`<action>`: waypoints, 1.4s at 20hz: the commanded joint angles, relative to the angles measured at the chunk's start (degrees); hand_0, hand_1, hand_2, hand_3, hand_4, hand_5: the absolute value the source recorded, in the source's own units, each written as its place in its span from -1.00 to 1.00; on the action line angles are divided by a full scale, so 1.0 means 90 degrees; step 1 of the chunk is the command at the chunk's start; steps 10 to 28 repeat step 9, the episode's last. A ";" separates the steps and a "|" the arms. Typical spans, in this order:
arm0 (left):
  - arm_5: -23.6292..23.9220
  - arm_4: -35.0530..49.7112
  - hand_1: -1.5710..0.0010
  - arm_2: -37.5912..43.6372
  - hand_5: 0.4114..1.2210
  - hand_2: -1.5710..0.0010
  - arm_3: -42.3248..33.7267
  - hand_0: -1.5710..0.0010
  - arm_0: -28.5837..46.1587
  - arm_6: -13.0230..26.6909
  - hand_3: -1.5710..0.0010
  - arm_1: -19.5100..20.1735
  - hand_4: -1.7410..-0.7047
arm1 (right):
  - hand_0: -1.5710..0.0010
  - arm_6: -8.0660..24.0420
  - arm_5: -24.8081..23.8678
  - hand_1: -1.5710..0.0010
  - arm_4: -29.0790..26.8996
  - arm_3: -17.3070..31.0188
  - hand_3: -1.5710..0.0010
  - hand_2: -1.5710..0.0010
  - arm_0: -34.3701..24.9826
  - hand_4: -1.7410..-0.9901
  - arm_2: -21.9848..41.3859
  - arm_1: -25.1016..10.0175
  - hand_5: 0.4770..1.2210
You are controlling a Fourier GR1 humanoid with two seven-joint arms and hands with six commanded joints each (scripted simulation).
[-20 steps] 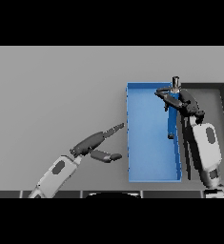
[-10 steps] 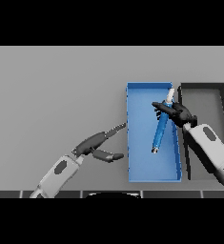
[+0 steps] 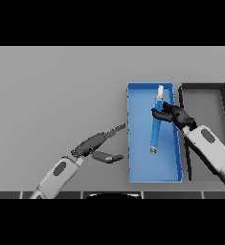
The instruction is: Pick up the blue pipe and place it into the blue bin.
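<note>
One blue pipe (image 3: 156, 127) in one blue bin (image 3: 138, 167); right hand (image 3: 174, 114) grips it.

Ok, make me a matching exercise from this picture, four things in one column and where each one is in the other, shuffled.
Things:
1. blue pipe
2. blue bin
3. dark bin
4. left hand

Places:
A. far right of the table
B. over the table, left of the blue bin
C. inside the blue bin
D. between the left hand and the dark bin

Pairs: 1-C, 2-D, 3-A, 4-B
</note>
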 commanded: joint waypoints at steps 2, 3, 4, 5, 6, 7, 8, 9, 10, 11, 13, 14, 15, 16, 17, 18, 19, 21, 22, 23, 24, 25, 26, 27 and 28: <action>-0.0004 0.0028 1.00 0.0024 -0.85 1.00 0.0033 1.00 -0.0001 0.0044 1.00 -0.0002 0.76 | 0.95 0.0026 -0.0007 0.96 0.0065 0.0008 0.98 0.96 -0.0034 0.49 0.0034 -0.0069 -0.15; -0.0003 0.0009 1.00 0.0001 -0.85 1.00 0.0022 1.00 -0.0008 0.0033 1.00 -0.0013 0.76 | 0.96 -0.0036 -0.0058 0.97 0.0073 -0.0079 0.98 0.97 0.0032 0.49 0.0043 -0.0072 -0.16; -0.0014 0.0003 1.00 -0.0012 -0.86 1.00 -0.0039 1.00 0.0033 -0.0013 1.00 0.0028 0.77 | 0.97 -0.0128 -0.0046 0.97 0.0013 -0.0033 0.99 0.98 0.0012 0.50 -0.0017 -0.0024 -0.18; 0.0000 -0.0020 1.00 -0.0006 -0.85 1.00 -0.0038 1.00 0.0043 -0.0023 1.00 0.0049 0.77 | 0.97 -0.0105 -0.0035 0.98 0.0042 -0.0017 0.99 0.98 -0.0053 0.48 0.0016 0.0016 -0.20; -0.0014 -0.0011 1.00 -0.0022 -0.85 1.00 -0.0073 1.00 0.0038 -0.0009 1.00 0.0048 0.77 | 0.97 -0.0160 -0.0008 0.98 0.0110 -0.0075 0.99 0.98 0.0011 0.48 0.0087 0.0010 -0.21; -0.0014 -0.0008 1.00 -0.0016 -0.85 1.00 -0.0037 1.00 0.0037 0.0021 1.00 0.0044 0.77 | 0.97 -0.0113 0.0019 0.98 0.0052 -0.0093 0.99 0.98 0.0048 0.48 0.0043 -0.0065 -0.22; 0.0010 -0.0025 1.00 -0.0006 -0.85 1.00 0.0029 1.00 -0.0018 0.0069 1.00 -0.0003 0.77 | 0.97 -0.0145 0.0023 0.98 0.0055 -0.0088 0.99 0.98 0.0031 0.48 0.0047 -0.0029 -0.22; 0.0001 -0.0054 1.00 -0.0017 -0.85 1.00 0.0118 1.00 -0.0041 0.0044 1.00 -0.0027 0.77 | 0.97 -0.0101 0.0074 0.98 0.0065 -0.0079 0.99 0.98 -0.0034 0.48 0.0055 -0.0043 -0.21; 0.0001 -0.0054 1.00 -0.0017 -0.85 1.00 0.0118 1.00 -0.0041 0.0044 1.00 -0.0027 0.77 | 0.97 -0.0101 0.0074 0.98 0.0065 -0.0079 0.99 0.98 -0.0034 0.48 0.0055 -0.0043 -0.21; 0.0001 -0.0054 1.00 -0.0017 -0.85 1.00 0.0118 1.00 -0.0041 0.0044 1.00 -0.0027 0.77 | 0.97 -0.0101 0.0074 0.98 0.0065 -0.0079 0.99 0.98 -0.0034 0.48 0.0055 -0.0043 -0.21; 0.0001 -0.0054 1.00 -0.0017 -0.85 1.00 0.0118 1.00 -0.0041 0.0044 1.00 -0.0027 0.77 | 0.97 -0.0101 0.0074 0.98 0.0065 -0.0079 0.99 0.98 -0.0034 0.48 0.0055 -0.0043 -0.21; 0.0001 -0.0054 1.00 -0.0017 -0.85 1.00 0.0118 1.00 -0.0041 0.0044 1.00 -0.0027 0.77 | 0.97 -0.0101 0.0074 0.98 0.0065 -0.0079 0.99 0.98 -0.0034 0.48 0.0055 -0.0043 -0.21; 0.0001 -0.0054 1.00 -0.0017 -0.85 1.00 0.0118 1.00 -0.0041 0.0044 1.00 -0.0027 0.77 | 0.97 -0.0101 0.0074 0.98 0.0065 -0.0079 0.99 0.98 -0.0034 0.48 0.0055 -0.0043 -0.21; 0.0001 -0.0054 1.00 -0.0017 -0.85 1.00 0.0118 1.00 -0.0041 0.0044 1.00 -0.0027 0.77 | 0.97 -0.0101 0.0074 0.98 0.0065 -0.0079 0.99 0.98 -0.0034 0.48 0.0055 -0.0043 -0.21; 0.0001 -0.0054 1.00 -0.0017 -0.85 1.00 0.0118 1.00 -0.0041 0.0044 1.00 -0.0027 0.77 | 0.97 -0.0101 0.0074 0.98 0.0065 -0.0079 0.99 0.98 -0.0034 0.48 0.0055 -0.0043 -0.21; 0.0001 -0.0054 1.00 -0.0017 -0.85 1.00 0.0118 1.00 -0.0041 0.0044 1.00 -0.0027 0.77 | 0.97 -0.0101 0.0074 0.98 0.0065 -0.0079 0.99 0.98 -0.0034 0.48 0.0055 -0.0043 -0.21; 0.0001 -0.0054 1.00 -0.0017 -0.85 1.00 0.0118 1.00 -0.0041 0.0044 1.00 -0.0027 0.77 | 0.97 -0.0101 0.0074 0.98 0.0065 -0.0079 0.99 0.98 -0.0034 0.48 0.0055 -0.0043 -0.21; 0.0001 -0.0054 1.00 -0.0017 -0.85 1.00 0.0118 1.00 -0.0041 0.0044 1.00 -0.0027 0.77 | 0.97 -0.0101 0.0074 0.98 0.0065 -0.0079 0.99 0.98 -0.0034 0.48 0.0055 -0.0043 -0.21; 0.0001 -0.0054 1.00 -0.0017 -0.85 1.00 0.0118 1.00 -0.0041 0.0044 1.00 -0.0027 0.77 | 0.97 -0.0101 0.0074 0.98 0.0065 -0.0079 0.99 0.98 -0.0034 0.48 0.0055 -0.0043 -0.21; 0.0001 -0.0054 1.00 -0.0017 -0.85 1.00 0.0118 1.00 -0.0041 0.0044 1.00 -0.0027 0.77 | 0.97 -0.0101 0.0074 0.98 0.0065 -0.0079 0.99 0.98 -0.0034 0.48 0.0055 -0.0043 -0.21; 0.0001 -0.0054 1.00 -0.0017 -0.85 1.00 0.0118 1.00 -0.0041 0.0044 1.00 -0.0027 0.77 | 0.97 -0.0101 0.0074 0.98 0.0065 -0.0079 0.99 0.98 -0.0034 0.48 0.0055 -0.0043 -0.21; 0.0001 -0.0054 1.00 -0.0017 -0.85 1.00 0.0118 1.00 -0.0041 0.0044 1.00 -0.0027 0.77 | 0.97 -0.0101 0.0074 0.98 0.0065 -0.0079 0.99 0.98 -0.0034 0.48 0.0055 -0.0043 -0.21; 0.0001 -0.0054 1.00 -0.0017 -0.85 1.00 0.0118 1.00 -0.0041 0.0044 1.00 -0.0027 0.77 | 0.97 -0.0101 0.0074 0.98 0.0065 -0.0079 0.99 0.98 -0.0034 0.48 0.0055 -0.0043 -0.21; 0.0001 -0.0054 1.00 -0.0017 -0.85 1.00 0.0118 1.00 -0.0041 0.0044 1.00 -0.0027 0.77 | 0.97 -0.0101 0.0074 0.98 0.0065 -0.0079 0.99 0.98 -0.0034 0.48 0.0055 -0.0043 -0.21; 0.0001 -0.0054 1.00 -0.0017 -0.85 1.00 0.0118 1.00 -0.0041 0.0044 1.00 -0.0027 0.77 | 0.97 -0.0101 0.0074 0.98 0.0065 -0.0079 0.99 0.98 -0.0034 0.48 0.0055 -0.0043 -0.21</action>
